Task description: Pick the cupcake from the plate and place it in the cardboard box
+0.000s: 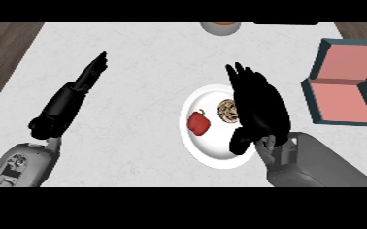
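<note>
**Robot hand over the plate, cupcake on it**

Right robot hand hangs above the right part of the white plate, fingers straight and released, grasping nothing. On the plate, the cupcake lies partly hidden at the hand's edge, with a red pepper to its left. At the tabletop's right edge stands the box, teal-walled with a pink inside, well apart from the plate. Left robot hand rests open on the left side. A bowl sits at the far edge.
</note>
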You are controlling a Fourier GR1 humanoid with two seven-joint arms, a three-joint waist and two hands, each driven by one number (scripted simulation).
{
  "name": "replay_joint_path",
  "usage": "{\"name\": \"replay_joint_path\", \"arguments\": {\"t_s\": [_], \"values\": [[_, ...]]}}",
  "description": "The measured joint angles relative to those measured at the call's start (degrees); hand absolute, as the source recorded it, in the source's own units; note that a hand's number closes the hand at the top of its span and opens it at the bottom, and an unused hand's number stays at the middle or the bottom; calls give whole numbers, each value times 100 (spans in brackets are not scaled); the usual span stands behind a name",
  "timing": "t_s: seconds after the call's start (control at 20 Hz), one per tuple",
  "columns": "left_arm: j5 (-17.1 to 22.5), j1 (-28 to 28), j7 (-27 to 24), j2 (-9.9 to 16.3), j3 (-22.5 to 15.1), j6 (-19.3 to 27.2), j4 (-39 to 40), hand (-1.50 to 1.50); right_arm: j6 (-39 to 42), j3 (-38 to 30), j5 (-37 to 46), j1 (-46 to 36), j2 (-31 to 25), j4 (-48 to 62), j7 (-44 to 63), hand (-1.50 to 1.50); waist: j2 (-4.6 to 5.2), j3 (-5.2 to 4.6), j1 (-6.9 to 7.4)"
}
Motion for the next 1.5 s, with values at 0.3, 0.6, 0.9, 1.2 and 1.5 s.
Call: {"name": "replay_joint_path", "arguments": {"t_s": [0.3,0.6,0.9,1.2,1.5], "values": [[-84,24,-73,-57,62,-19,46,0,132,19,107,-261,762,775,156,-150,-4,7,-42],[-107,126,-65,-75,151,-82,-5,0,199,-4,437,-280,1187,1323,129,-150,-12,11,-69],[-194,24,-56,-123,263,-117,74,0,251,-98,884,-277,1471,1775,50,-150,-9,13,-100],[-299,96,-123,-203,292,-184,105,0,294,-228,1294,-181,1692,2286,-105,-150,-5,15,-96],[-377,146,-106,-296,368,-239,64,0,395,-538,1599,-149,1804,2622,-248,-150,-5,17,-103]]}}
